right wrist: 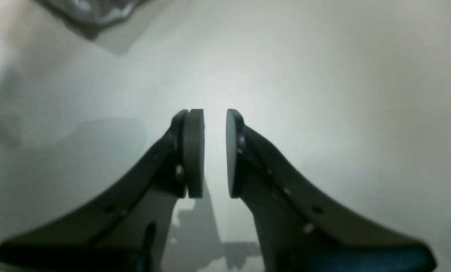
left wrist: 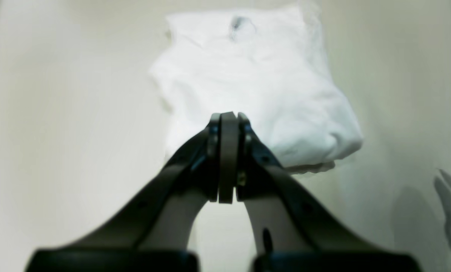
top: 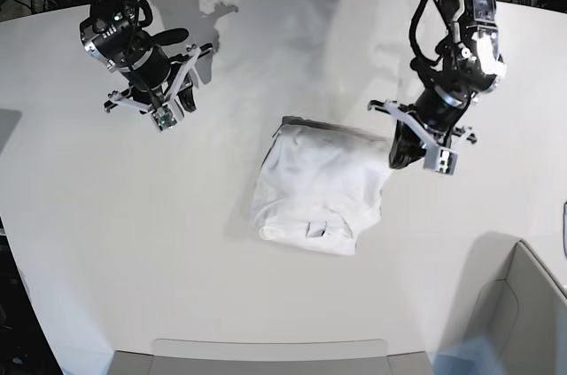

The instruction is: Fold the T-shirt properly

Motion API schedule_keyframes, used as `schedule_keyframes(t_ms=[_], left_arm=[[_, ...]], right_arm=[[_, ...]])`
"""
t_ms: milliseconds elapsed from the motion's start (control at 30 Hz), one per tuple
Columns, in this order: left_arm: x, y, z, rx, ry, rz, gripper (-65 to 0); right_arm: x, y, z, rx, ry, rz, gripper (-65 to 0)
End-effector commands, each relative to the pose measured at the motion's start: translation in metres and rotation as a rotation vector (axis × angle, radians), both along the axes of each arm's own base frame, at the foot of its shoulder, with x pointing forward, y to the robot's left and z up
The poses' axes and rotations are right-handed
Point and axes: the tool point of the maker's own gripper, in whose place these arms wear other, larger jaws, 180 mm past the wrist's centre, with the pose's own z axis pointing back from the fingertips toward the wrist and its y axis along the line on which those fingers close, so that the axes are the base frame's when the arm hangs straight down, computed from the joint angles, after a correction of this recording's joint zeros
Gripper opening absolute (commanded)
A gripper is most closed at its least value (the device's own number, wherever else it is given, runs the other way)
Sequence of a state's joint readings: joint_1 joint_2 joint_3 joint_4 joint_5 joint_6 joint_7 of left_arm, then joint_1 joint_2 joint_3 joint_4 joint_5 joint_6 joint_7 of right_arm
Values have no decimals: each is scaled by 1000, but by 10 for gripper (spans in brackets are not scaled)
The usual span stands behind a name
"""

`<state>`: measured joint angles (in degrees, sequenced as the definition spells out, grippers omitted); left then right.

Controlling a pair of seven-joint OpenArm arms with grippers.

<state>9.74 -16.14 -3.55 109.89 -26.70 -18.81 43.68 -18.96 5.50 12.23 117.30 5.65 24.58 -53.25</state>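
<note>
One T-shirt [top: 319,193], lying folded into a wrinkled white bundle near the middle of the white worktop [top: 133,242], small tag facing up at its near edge. Two arms above. Left gripper [left wrist: 228,124] just beside the bundle's edge, jaws pressed together, nothing between them. Right gripper [right wrist: 214,151] well apart, over bare worktop, jaws slightly apart and empty. Dark cables along the far edge.

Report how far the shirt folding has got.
Mostly done: the T-shirt lies as a compact folded bundle on the table, sleeves tucked away. Nothing is in hand: the left gripper is shut and empty beside it, and the right gripper is open over bare table. At most some tidying of the slightly uneven edges remains.
</note>
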Motion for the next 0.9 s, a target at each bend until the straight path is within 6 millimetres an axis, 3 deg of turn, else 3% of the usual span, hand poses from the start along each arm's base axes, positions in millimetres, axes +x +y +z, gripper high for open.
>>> schedule_keyframes(t_ms=[0,200,467,567,867], left_arm=[[-3,15,10,3,-46,47,-650],[-48,70,2,58,-27,192,-650],[-111,112,-25,136,121,290,-650],[-131,120,-30,151,155,308,-650],[-198,119,-41,168,209,300,-650]], right_arm=[[-2,4,5,23,-22,2,-550],[-42,23,-11,123,17,-1,-550],[-98,47,-20,291,43,-78,-550],[-116,55,-19,350,51,-122,-550],[-163,64,-13,454,66,-240,-550]])
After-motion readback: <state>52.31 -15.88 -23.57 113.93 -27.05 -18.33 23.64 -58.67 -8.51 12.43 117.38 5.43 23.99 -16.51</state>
